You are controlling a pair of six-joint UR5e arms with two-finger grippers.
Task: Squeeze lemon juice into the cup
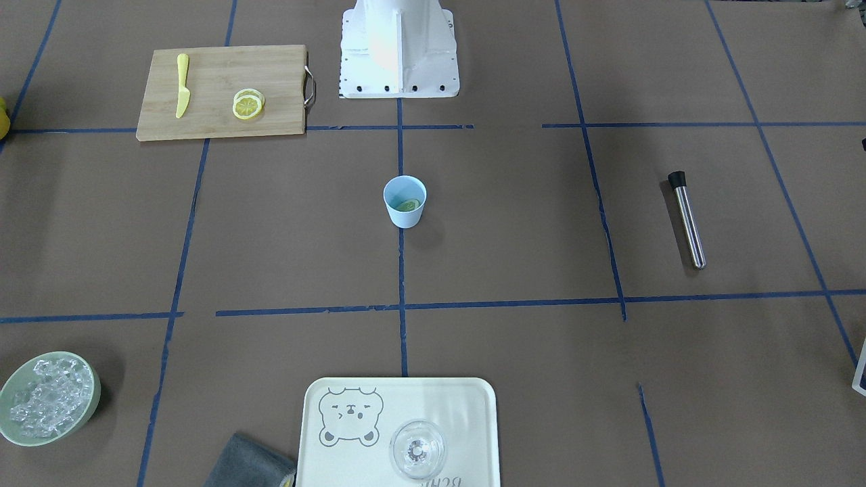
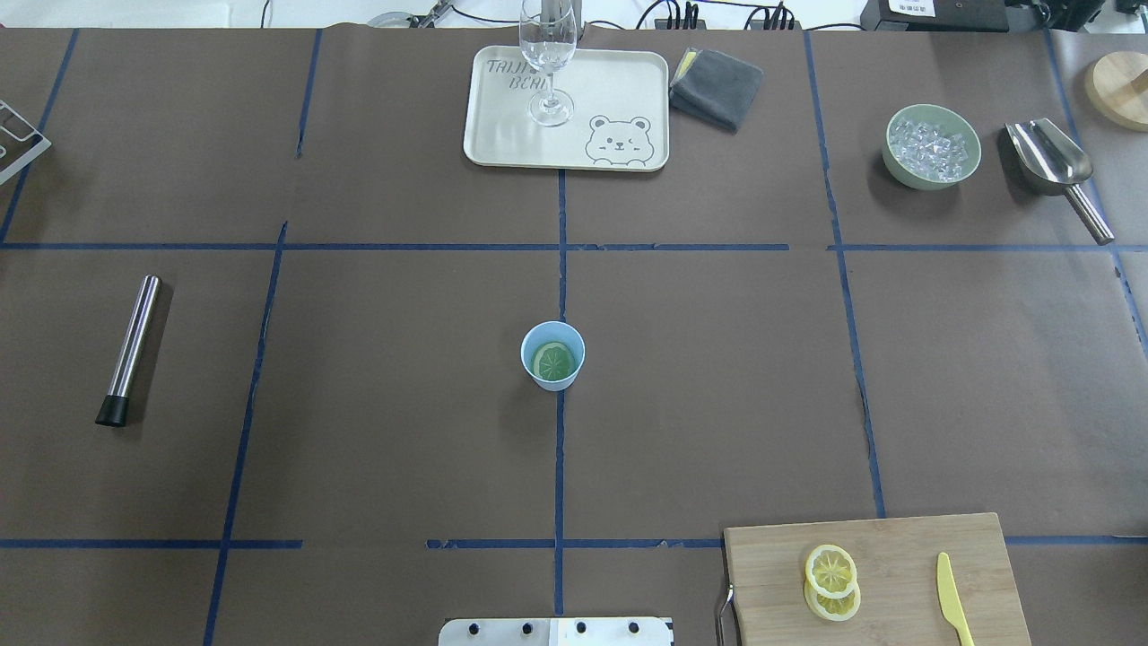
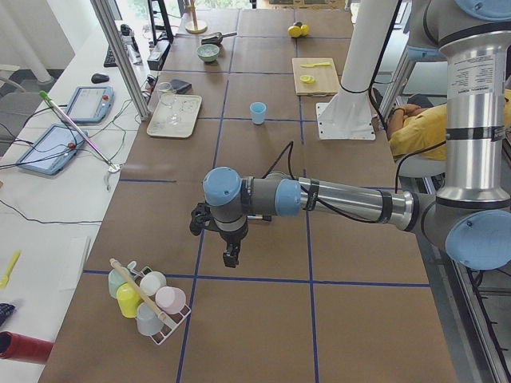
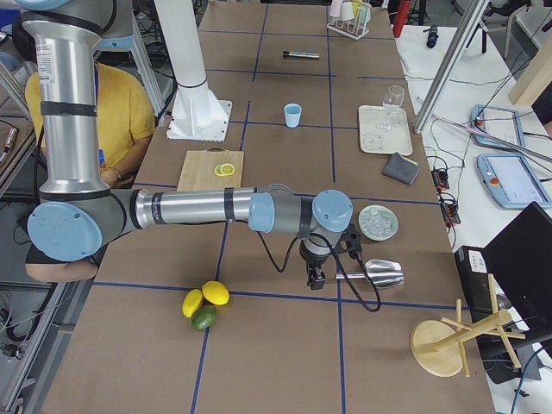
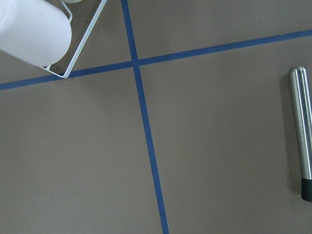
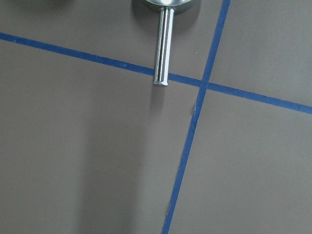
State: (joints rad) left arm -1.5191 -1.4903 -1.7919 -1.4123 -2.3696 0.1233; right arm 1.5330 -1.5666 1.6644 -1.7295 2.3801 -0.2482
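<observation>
Round lemon (image 2: 553, 362) lies in tapered cup (image 2: 534, 341); left tool (image 3: 229, 257), right tool (image 4: 316, 279): open or shut, cannot tell.

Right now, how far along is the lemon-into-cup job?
Looks done: one lemon slice lies inside the cup. In hand: nothing visible; the left pincer and right pincer hang far from it, open or shut I cannot tell. Left: possibly nothing, though any squeezing does not show; two more slices overlap on the cutting board.

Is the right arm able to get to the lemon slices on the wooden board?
Probably yes. The lemon slices lie uncovered on the wooden board on that arm's side, the yellow knife apart from them. The right claw hangs near the scoop, and nothing stands between them.
</observation>
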